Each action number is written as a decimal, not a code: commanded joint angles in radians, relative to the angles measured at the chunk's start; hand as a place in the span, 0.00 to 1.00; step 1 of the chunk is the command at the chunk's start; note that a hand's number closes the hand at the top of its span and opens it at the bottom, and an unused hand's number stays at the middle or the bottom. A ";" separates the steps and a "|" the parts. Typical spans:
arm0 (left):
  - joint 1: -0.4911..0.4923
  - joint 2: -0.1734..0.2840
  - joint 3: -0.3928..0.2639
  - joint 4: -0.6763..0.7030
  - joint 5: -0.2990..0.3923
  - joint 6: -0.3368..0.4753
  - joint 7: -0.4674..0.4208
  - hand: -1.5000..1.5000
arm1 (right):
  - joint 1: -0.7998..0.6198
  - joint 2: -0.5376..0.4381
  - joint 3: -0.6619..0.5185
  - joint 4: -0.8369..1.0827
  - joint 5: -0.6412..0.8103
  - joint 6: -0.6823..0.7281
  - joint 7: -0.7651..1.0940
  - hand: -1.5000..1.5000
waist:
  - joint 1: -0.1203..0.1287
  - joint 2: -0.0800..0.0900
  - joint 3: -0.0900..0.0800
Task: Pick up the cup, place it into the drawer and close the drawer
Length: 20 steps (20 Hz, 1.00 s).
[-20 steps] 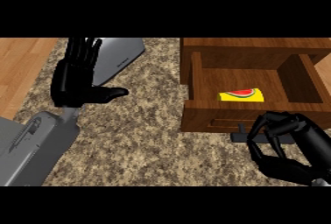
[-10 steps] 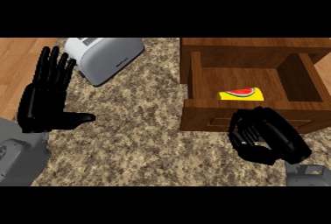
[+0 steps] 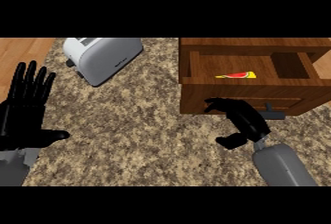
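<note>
The wooden drawer (image 3: 252, 94) stands open at the upper right of the head view. Inside it lies a small yellow and red thing (image 3: 237, 75), seemingly the cup, near the middle of the drawer's floor. My right hand (image 3: 242, 122) is pressed against the drawer's front panel, fingers curled and holding nothing, just left of the grey handle (image 3: 275, 115). My left hand (image 3: 24, 116) rests open at the left edge, fingers up, far from the drawer.
A silver toaster (image 3: 103, 57) stands at the back left on the speckled stone counter (image 3: 142, 131). Wooden floor (image 3: 26, 48) shows beyond the counter's left edge. The drawer's cabinet (image 3: 258, 43) fills the upper right corner.
My right hand has risen to the drawer's front, and the drawer has slid partly inward. The left hand has stayed open and shifted left and down.
</note>
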 commanded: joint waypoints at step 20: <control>0.018 -0.081 0.101 0.094 -0.069 -0.180 -0.003 0.00 | -0.642 -0.055 -0.275 1.021 0.001 -0.053 -0.346 0.00 | 0.035 0.023 0.002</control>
